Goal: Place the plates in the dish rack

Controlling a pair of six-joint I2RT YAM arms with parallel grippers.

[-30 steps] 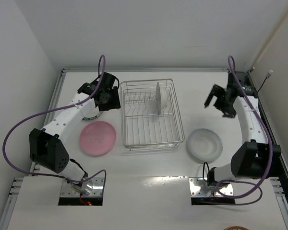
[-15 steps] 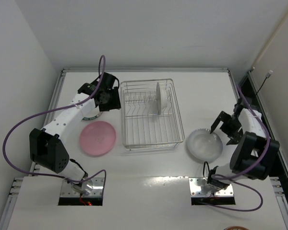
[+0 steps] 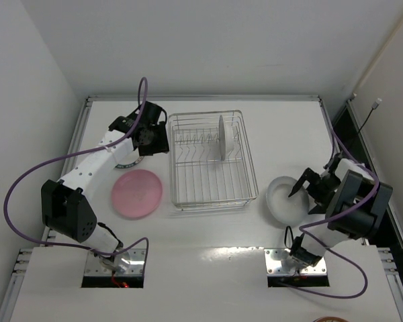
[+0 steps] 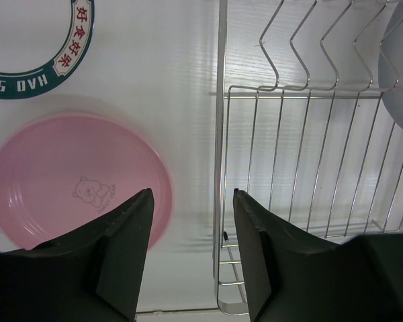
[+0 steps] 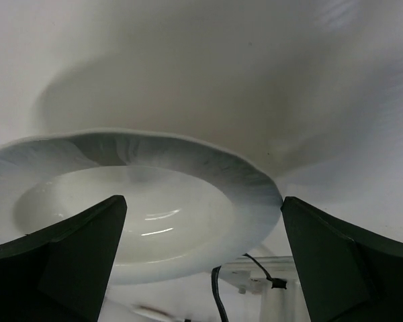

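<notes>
The dish rack [image 3: 211, 176] stands mid-table with one whitish plate [image 3: 221, 137] upright in its tines. The pink plate [image 3: 137, 193] lies flat left of the rack. The plate with a dark patterned rim [image 3: 125, 163] lies behind it, mostly hidden under my left arm. My left gripper [image 3: 152, 139] is open and empty, hovering by the rack's left side. In the left wrist view the gripper [image 4: 191, 194] is above the pink plate [image 4: 67, 181], with the rack [image 4: 302, 168] to the right. My right gripper [image 3: 307, 186] is open at the second whitish plate [image 3: 282, 199]. That plate's [image 5: 141, 215] rim lies between the gripper's [image 5: 203, 201] spread fingers.
The table's raised edge runs close on the right, just beyond my right arm. Cables loop from both arms. The arms' mounting plates [image 3: 292, 261] sit at the near edge. The left wrist view shows the patterned rim [image 4: 50, 70] with red lettering.
My right arm has swung down from the back right to the whitish plate by the rack. The left arm has not moved.
</notes>
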